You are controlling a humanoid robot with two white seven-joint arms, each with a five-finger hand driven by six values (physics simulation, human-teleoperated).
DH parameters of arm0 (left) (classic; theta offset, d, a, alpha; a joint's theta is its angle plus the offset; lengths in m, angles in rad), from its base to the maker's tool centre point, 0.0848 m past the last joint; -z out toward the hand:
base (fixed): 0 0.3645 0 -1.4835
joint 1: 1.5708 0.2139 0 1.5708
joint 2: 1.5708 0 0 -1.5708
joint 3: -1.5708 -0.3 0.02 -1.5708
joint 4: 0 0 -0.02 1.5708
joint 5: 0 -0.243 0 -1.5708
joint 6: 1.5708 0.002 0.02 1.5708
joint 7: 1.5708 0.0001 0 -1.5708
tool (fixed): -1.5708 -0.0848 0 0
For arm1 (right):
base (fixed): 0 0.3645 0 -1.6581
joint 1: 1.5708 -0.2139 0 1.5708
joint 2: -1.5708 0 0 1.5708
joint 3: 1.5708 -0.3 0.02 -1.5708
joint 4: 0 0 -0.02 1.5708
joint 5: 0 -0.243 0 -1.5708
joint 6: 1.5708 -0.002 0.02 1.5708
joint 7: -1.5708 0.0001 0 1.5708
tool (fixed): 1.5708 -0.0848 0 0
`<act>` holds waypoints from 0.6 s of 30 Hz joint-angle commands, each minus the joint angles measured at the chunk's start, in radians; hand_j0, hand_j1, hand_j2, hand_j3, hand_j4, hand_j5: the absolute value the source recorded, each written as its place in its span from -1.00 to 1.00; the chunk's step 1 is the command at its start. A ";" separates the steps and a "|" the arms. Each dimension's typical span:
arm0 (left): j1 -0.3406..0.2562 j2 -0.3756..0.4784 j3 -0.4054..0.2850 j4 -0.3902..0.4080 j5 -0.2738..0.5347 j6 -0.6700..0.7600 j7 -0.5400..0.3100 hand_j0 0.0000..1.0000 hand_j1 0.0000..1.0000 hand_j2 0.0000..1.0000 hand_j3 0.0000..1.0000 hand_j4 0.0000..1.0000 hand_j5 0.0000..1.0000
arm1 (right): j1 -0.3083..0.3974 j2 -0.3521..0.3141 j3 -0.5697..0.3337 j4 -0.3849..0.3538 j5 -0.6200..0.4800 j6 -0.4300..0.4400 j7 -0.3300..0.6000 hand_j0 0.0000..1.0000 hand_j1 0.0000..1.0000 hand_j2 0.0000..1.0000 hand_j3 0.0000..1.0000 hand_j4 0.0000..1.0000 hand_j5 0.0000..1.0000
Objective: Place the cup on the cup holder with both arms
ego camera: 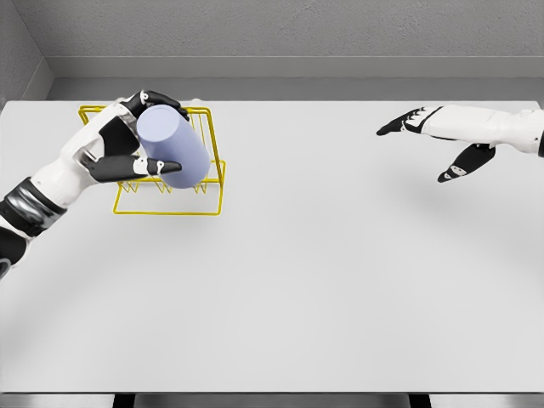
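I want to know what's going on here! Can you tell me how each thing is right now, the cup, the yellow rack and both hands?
cup: tilted, held over the rack.
yellow wire rack: on the table, nothing set in it yet.
left hand: closed around the cup.
right hand: open, fingers spread, holding nothing, above the table.

Place: bare simulated test cell, not a home or shop.
Worktop (323,280): plain white slab filling my view.
Walls (297,30): flat grey, unfurnished, meeting in a corner at left.
Light: even, soft shadows, rendered look.
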 commanded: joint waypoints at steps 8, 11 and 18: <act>-0.008 0.007 0.003 0.033 0.004 0.001 -0.001 0.02 0.02 0.02 0.02 0.02 0.02 | 0.000 0.000 0.000 0.000 -0.007 0.003 0.000 1.00 1.00 1.00 1.00 1.00 1.00; -0.011 0.005 0.003 0.035 0.004 0.001 -0.001 0.02 0.02 0.02 0.02 0.02 0.02 | 0.000 0.000 0.000 0.000 -0.007 0.003 0.000 1.00 1.00 1.00 1.00 1.00 1.00; -0.014 -0.010 0.003 0.035 -0.008 0.001 -0.001 0.02 0.02 0.02 0.02 0.02 0.02 | 0.000 -0.002 -0.002 0.000 -0.007 0.003 0.000 1.00 1.00 1.00 1.00 1.00 1.00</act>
